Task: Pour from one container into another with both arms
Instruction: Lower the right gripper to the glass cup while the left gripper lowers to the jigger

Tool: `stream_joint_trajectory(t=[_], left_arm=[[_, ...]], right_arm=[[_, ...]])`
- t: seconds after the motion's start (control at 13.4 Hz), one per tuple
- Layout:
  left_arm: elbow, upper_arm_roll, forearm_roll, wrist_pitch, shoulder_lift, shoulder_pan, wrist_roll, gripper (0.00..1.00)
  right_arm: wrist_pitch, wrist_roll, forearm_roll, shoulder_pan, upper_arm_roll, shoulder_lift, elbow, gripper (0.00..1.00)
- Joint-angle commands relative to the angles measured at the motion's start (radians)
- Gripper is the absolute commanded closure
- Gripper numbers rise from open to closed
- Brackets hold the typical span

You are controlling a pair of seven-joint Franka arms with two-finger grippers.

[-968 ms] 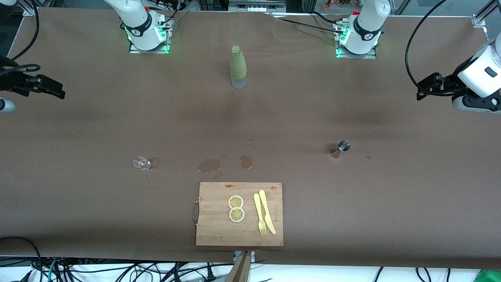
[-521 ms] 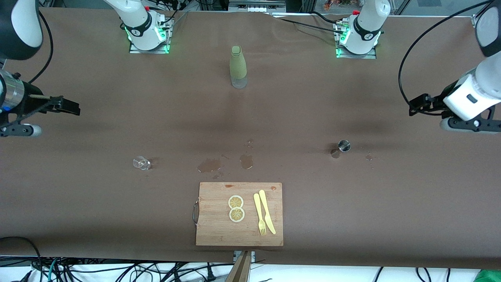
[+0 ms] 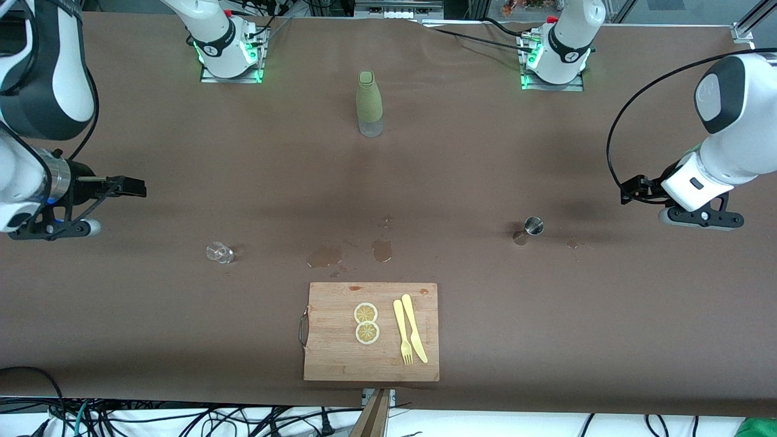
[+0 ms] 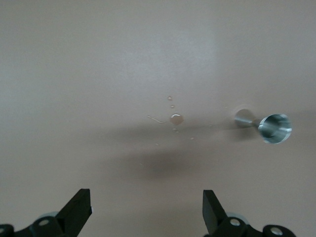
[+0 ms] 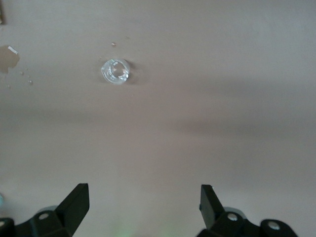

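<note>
**Jigger and glass cup both standing free; both grippers spread wide, empty**

Ref. landmark: cutting board (image 3: 371, 331), at the camera-side edge of the table (image 3: 546, 340).

Steel jigger (image 3: 533, 226) – upright on the table, farther from the front camera than the board, toward the left arm's end. Nothing touching it. Small droplets (image 3: 572, 244) just beside it.

Clear glass cup (image 3: 219, 252) – upright, farther from the camera than the board, toward the right arm's end. Untouched.

Left gripper (image 3: 626, 193) – over bare table toward the left arm's end from the board, well apart from the jigger. Wrist view: fingers (image 4: 79, 210) wide apart, nothing between.

Right gripper (image 3: 135, 187) – over bare table toward the right arm's end from the board, apart from the cup. Fingers (image 5: 76, 202) wide apart, nothing held.

Misc.: puddles (image 3: 352, 253) just past the board's farther edge. Green bottle (image 3: 368, 104) upright, much farther from the camera than the board, between the arm bases. On board: two lemon slices (image 3: 366, 323), yellow fork (image 3: 402, 332) and knife (image 3: 414, 328) side by side.
</note>
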State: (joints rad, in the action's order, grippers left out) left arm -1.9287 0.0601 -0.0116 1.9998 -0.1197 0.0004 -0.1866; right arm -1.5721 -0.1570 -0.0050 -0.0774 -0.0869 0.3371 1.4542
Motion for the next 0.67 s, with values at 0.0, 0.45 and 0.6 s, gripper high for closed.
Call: stream_joint_trajectory(t=[0.0,0.45,0.6], left_arm=[[-0.012,-0.005,0.051,0.046,-0.040,0.061,-0.193,0.00],[0.003,-0.005,0.274,0.088,-0.181,0.186,-0.742,0.00],[0.026,-0.005,0.399,0.090,-0.248,0.211,-0.960,0.00]], right_arm=[[-0.093,-0.285,0.028,0.060,-0.001,0.055,0.006,0.00],[-0.245,-0.793,0.302,0.162,-0.001,0.207,0.020,0.00],[-0.287,-0.985,0.400,0.197,-0.001,0.262,0.020,0.00]])
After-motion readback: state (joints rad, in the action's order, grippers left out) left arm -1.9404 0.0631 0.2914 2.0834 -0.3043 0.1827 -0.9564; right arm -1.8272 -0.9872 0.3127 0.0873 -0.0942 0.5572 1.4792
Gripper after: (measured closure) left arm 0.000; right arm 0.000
